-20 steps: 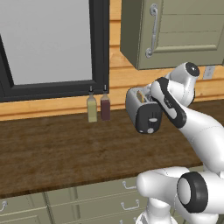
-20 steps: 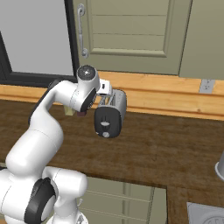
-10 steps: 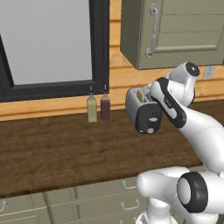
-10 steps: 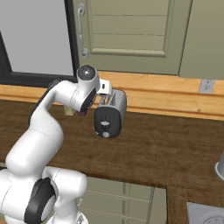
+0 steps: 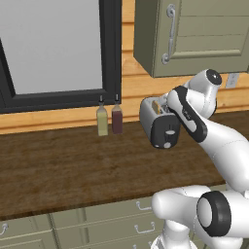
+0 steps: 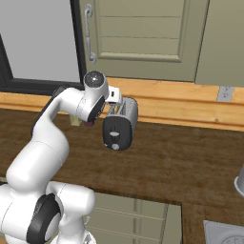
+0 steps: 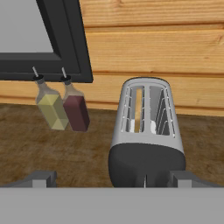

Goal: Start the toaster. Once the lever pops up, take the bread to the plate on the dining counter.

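**Fingers spread wide at the toaster's black end**

The toaster (image 7: 146, 131) stands on the dark wood bench (image 5: 58, 165), close to the pale wooden wall boards (image 7: 153, 52), with its rounded black end panel turned toward the robot. In the hand view the two top slots run away from the camera; the bread (image 7: 138, 109) sits upright in the left slot as a thin tan slice, its top edge level with the slot mouth, and the right slot shows only its wire guides. The lever (image 7: 145, 180) appears as a small pale tab at the lower middle of the black panel, just at the bottom of what the hand view shows (too small there to tell how far down it sits).

The fingers (image 7: 114, 178) are spread wide, holding nothing: one grey tip (image 7: 43, 177) shows at the lower left over bare bench, the other at the lower right just beside the black panel, so the toaster's end lies between them, nearer the right one. Whether that tip touches the panel cannot be told.

In the left base view the white arm bends in from the right, its hand hidden behind the forearm; in the right base view the hand is just beside the toaster (image 6: 120, 125).

Left of the toaster, well apart from it, two small bottles stand side by side under the black window frame (image 7: 65, 39): a yellow-green bottle (image 7: 50, 107) and a dark red bottle (image 7: 75, 107), near each other.
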{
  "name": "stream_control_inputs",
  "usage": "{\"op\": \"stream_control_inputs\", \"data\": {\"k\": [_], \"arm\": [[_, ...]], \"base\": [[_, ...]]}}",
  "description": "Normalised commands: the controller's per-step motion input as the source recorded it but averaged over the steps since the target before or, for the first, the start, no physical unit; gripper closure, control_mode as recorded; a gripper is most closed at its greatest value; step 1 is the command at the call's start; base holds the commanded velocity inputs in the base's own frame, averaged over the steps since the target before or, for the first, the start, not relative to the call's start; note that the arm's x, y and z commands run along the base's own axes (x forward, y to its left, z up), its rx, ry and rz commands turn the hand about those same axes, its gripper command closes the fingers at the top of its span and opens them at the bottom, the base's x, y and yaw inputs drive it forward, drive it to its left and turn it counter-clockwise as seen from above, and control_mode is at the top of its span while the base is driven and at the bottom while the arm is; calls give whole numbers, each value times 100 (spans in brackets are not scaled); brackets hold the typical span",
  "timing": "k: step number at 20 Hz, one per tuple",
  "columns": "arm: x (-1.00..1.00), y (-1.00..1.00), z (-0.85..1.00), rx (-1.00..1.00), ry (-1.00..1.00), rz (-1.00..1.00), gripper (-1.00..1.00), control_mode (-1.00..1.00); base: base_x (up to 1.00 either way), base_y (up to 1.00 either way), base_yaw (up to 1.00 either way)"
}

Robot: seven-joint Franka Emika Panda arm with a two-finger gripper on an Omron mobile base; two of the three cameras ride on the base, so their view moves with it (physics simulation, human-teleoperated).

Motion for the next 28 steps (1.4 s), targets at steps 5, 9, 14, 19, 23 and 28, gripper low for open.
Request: {"op": "stream_control_inputs", "data": {"k": [5, 9, 14, 19, 23, 28], "arm": [[0, 0, 0, 0, 0, 0, -100, -100], [0, 0, 0, 0, 0, 0, -100, -100], [0, 0, 0, 0, 0, 0, -100, -100], [-6, 0, -9, -4, 0, 0, -100, -100], [-43, 0, -27, 0, 0, 0, -100, -100], [-8, 0, -18, 0, 0, -1, -100, -100]], "base": [[0, 0, 0], [0, 0, 0], [0, 0, 0], [0, 0, 0], [0, 0, 0], [0, 0, 0]]}}
